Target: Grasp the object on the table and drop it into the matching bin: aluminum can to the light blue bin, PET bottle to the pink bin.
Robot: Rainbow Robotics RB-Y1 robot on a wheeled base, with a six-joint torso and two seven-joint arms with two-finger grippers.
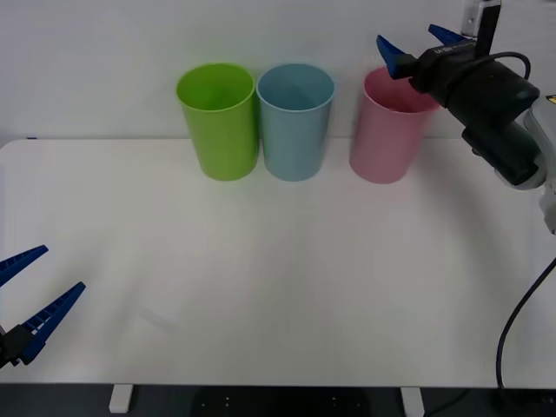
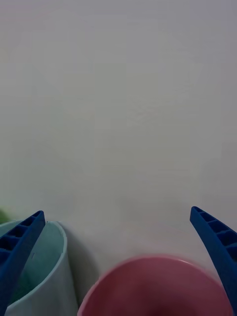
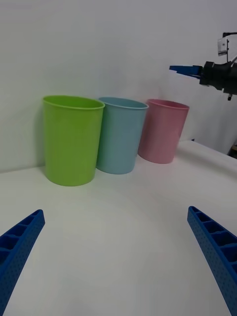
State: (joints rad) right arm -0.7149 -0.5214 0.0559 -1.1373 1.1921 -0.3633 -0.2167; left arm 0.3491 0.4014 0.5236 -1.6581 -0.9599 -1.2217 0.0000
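The pink bin [image 1: 387, 139] stands at the back right of the white table [image 1: 278, 278], with the light blue bin [image 1: 295, 130] to its left. My right gripper [image 1: 406, 35] hovers open just above the pink bin's rim [image 2: 153, 291], with nothing between its fingers; the light blue bin [image 2: 44, 276] is beside it. My left gripper [image 1: 62, 268] rests open over the table's front left corner, facing the bins, with the pink bin [image 3: 163, 131] and the light blue bin [image 3: 120, 136] far ahead of it. The PET bottle is out of view, as is any aluminum can.
A lime green bin [image 1: 221, 126] stands left of the light blue one, almost touching it. A white wall rises right behind the three bins. A black cable [image 1: 521, 313] hangs from my right arm past the table's front edge.
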